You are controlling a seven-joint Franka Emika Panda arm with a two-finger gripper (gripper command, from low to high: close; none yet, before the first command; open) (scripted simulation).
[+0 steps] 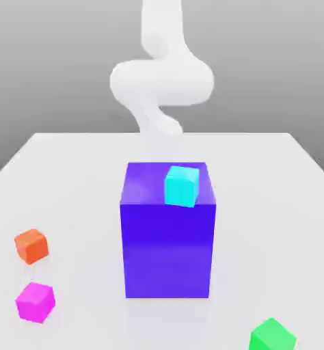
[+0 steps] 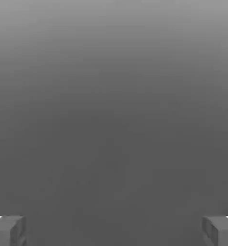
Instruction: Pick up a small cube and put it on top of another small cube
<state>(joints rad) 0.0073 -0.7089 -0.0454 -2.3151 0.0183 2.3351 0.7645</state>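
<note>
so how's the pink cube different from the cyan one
The pink cube is magenta and the cyan cube is light blue-green. The pink cube rests on the white table, near the front at the exterior view's left, while the cyan cube sits raised on top of the big blue-purple block. The pink cube has the orange cube close by; the cyan cube stands alone up there. Both are small plain cubes, neither held by the hand.

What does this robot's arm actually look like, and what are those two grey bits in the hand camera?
In the exterior view, the smooth white arm is made of rounded, tube-like segments with no cables or markings visible. The grey bits in the hand view are the fingertips of its two-finger gripper: blocky, flat-faced, matte grey, each with a small white patch at its outer edge.
</note>
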